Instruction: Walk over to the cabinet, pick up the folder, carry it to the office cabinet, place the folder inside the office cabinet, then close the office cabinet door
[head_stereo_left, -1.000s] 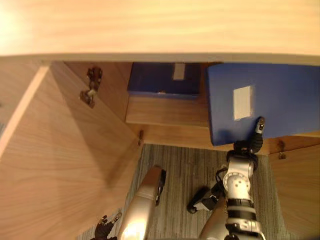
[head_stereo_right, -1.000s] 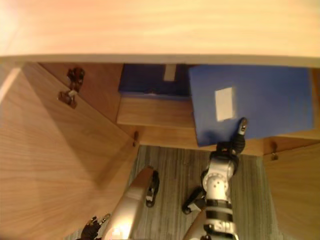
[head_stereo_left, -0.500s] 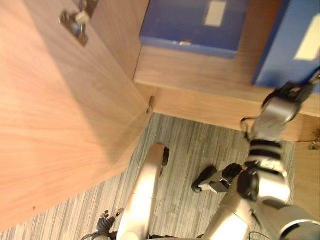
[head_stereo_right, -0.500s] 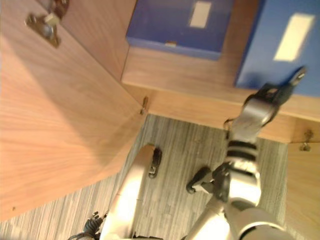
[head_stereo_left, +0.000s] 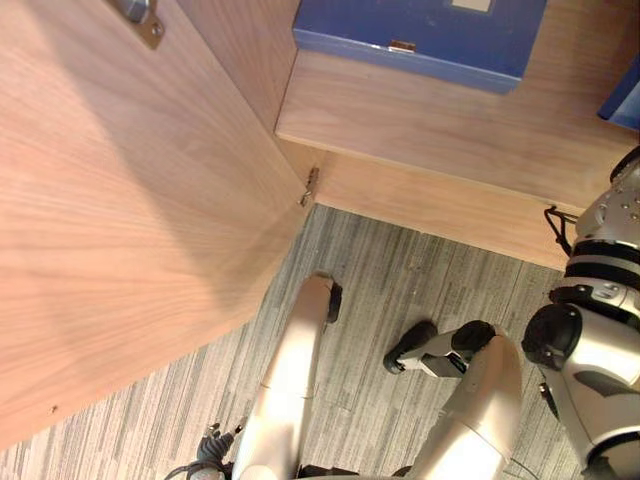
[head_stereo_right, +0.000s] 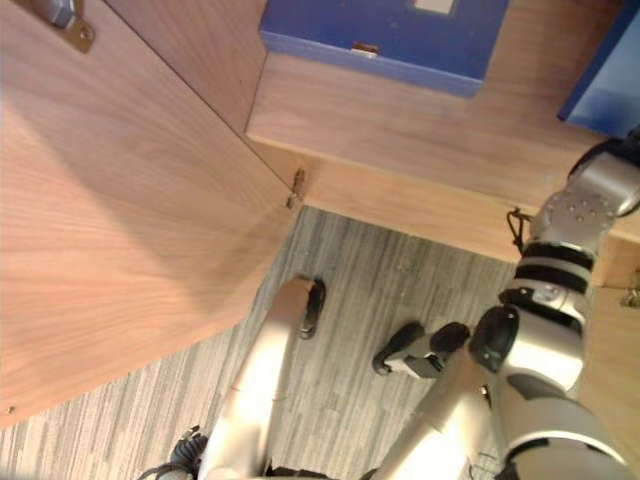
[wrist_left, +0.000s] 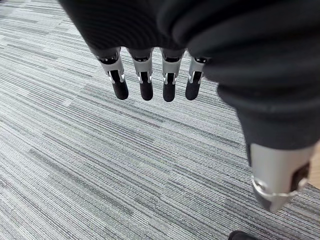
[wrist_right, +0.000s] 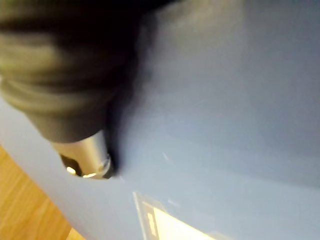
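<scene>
Blue folder (head_stereo_right: 610, 85) at wooden shelf (head_stereo_left: 450, 125), blue box (head_stereo_left: 430, 30) nearby, open door (head_stereo_left: 120, 230) left

Office storage corner, and you can tell it by what lies in view: grey striped carpet (head_stereo_left: 400, 290) of the hard-wearing sort covers the near floor, and a wood-veneer cabinet (head_stereo_left: 430, 215) stands on the far side, its door (head_stereo_left: 120, 220) swung open at left with a metal hinge (head_stereo_left: 140, 15) on the inner face. On the shelf (head_stereo_left: 450, 120) inside lies a blue folder (head_stereo_left: 440, 35) with a metal clasp (head_stereo_left: 402, 45) and a pale label (head_stereo_right: 434, 5); a second blue folder (head_stereo_right: 610, 80) shows at the far right edge
</scene>
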